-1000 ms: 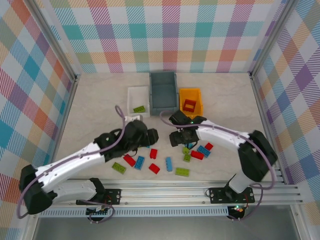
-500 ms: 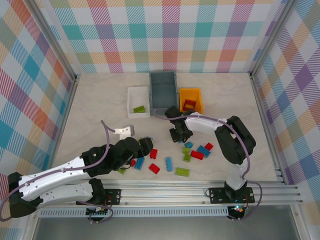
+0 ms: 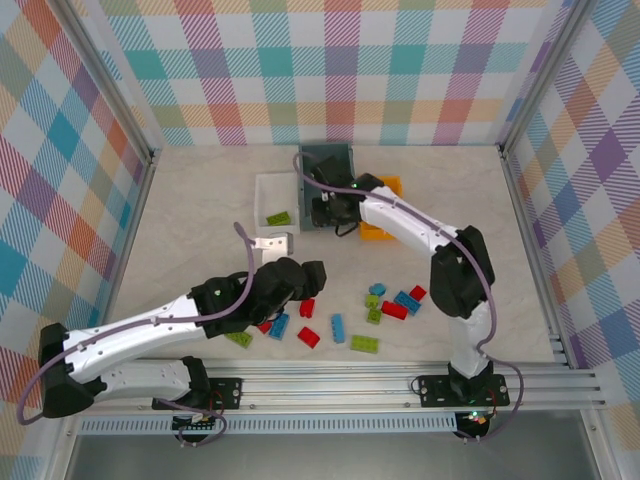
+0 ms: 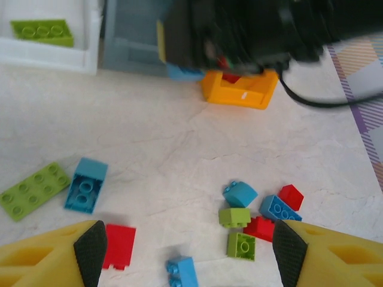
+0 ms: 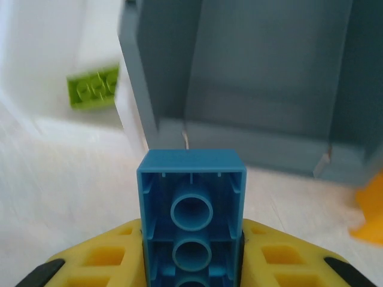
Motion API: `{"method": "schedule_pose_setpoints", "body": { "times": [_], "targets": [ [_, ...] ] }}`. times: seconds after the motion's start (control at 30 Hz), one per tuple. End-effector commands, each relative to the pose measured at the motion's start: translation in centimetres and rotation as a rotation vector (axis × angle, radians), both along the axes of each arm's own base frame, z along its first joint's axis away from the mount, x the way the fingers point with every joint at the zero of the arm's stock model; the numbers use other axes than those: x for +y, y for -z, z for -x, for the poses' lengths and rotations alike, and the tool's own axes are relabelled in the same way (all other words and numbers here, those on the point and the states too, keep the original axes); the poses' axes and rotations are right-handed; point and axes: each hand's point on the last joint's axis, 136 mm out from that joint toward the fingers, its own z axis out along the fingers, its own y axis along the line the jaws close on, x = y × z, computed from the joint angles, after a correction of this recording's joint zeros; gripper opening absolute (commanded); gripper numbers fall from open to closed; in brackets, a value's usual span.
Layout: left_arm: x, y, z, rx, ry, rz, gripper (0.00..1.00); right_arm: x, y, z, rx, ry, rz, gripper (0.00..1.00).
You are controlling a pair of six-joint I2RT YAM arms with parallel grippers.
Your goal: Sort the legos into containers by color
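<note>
Gripping a blue brick (image 5: 191,221), your right jaws are closed on its two long sides, the yellow fingers (image 5: 96,257) pressed against it. The brick is glossy moulded plastic, with its hollow underside and round tubes facing the wrist camera. It hangs just in front of the near wall of the grey-blue bin (image 5: 269,89), a deep, straight-walled, matt container. Left of that is the shallow white tray (image 5: 42,54) with one studded lime brick (image 5: 93,89) in it. The orange bin (image 5: 371,218) is at the right.

Your left jaws are wide apart with nothing between them, above the loose bricks (image 4: 251,209), which are red, blue and lime and scattered on the pale marbled desk (image 4: 167,143).

A second ago your right arm (image 3: 410,225) was over that scatter with its jaws wide. It has since closed them and reached back to the bins. The gap in your left jaws is unchanged.
</note>
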Motion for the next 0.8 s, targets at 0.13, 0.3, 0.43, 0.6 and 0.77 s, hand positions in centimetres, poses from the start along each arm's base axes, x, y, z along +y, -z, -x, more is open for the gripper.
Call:
{"method": "schedule_pose_setpoints", "body": {
  "times": [0.13,0.3,0.43,0.6,0.77],
  "targets": [
    [-1.4,-2.4,-0.9,-0.075,0.021,-0.013,0.75,-1.3,4.1,-4.1,0.132,0.126,0.044,0.33],
    [-0.5,-1.7,-0.5,-0.053,0.01,-0.032,0.75,-1.6,5.1,-5.8,0.152,0.136,0.055,0.45],
    [1.3,-0.4,0.0,-0.008,-0.038,-0.068,0.75,-1.4,3.5,-5.9,0.122,0.115,0.04,0.58],
    [6.1,2.1,1.3,0.122,-0.218,-0.139,0.73,-0.7,-1.4,-5.1,0.025,0.073,-0.003,0.6],
    [11.6,6.7,3.8,0.347,-0.434,-0.143,0.73,1.9,-7.5,-0.4,-0.154,-0.082,-0.087,0.6]
  ]
}}
